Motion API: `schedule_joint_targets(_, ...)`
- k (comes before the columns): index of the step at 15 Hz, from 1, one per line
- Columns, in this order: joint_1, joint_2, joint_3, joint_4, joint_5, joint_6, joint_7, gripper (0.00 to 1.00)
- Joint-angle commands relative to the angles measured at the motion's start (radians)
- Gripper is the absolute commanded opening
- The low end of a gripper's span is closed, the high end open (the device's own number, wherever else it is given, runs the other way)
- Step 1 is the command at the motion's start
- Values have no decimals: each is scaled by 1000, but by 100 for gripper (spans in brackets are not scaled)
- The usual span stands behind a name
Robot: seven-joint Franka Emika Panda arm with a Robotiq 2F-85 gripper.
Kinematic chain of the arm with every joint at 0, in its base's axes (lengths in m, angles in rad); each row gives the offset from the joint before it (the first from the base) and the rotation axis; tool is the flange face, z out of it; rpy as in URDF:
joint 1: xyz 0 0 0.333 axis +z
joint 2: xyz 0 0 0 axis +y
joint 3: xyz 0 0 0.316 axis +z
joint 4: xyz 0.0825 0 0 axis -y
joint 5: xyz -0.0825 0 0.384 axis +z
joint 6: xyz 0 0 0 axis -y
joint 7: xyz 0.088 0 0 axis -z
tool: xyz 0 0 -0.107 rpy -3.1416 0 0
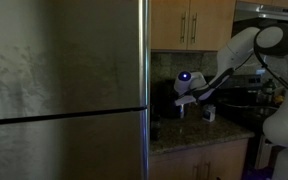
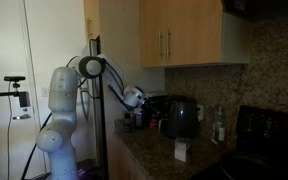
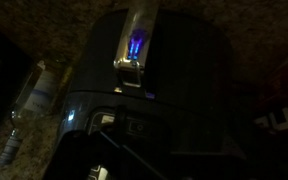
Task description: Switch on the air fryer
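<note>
The air fryer (image 2: 179, 116) is a black, glossy, rounded box on the granite counter against the wall. In an exterior view it (image 1: 164, 98) is partly hidden behind the refrigerator's edge. My gripper (image 2: 134, 102) hangs just beside it at its upper part, and also shows in an exterior view (image 1: 185, 102). The wrist view looks at the air fryer's dark front (image 3: 189, 85), where a small blue light (image 3: 134, 45) glows. My fingers are lost in the dark at the bottom of that view. They are open, but I cannot tell whether they are touching the appliance.
A stainless refrigerator (image 1: 64, 80) fills the near side. A small white box (image 2: 181, 150) stands on the counter (image 2: 154, 160). A bottle (image 3: 29, 100) stands beside the fryer. Wooden cabinets (image 2: 174, 35) hang above. A dark stove (image 2: 269, 130) is further along.
</note>
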Motion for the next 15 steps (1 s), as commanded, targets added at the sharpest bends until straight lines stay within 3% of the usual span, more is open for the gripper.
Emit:
schedule_joint_targets(1,5,0,1,7,-6,0,4,100)
schedule_joint_targets(11,37,90,0,99,-3,-93,26,100)
schedule_joint_targets(12,209,81,-181,110,55,-85,15,100)
schedule_joint_targets(14,268,34,-265,70,57,-23,16,100)
schedule_joint_targets(15,172,50,-161,73,29,-47,25,100)
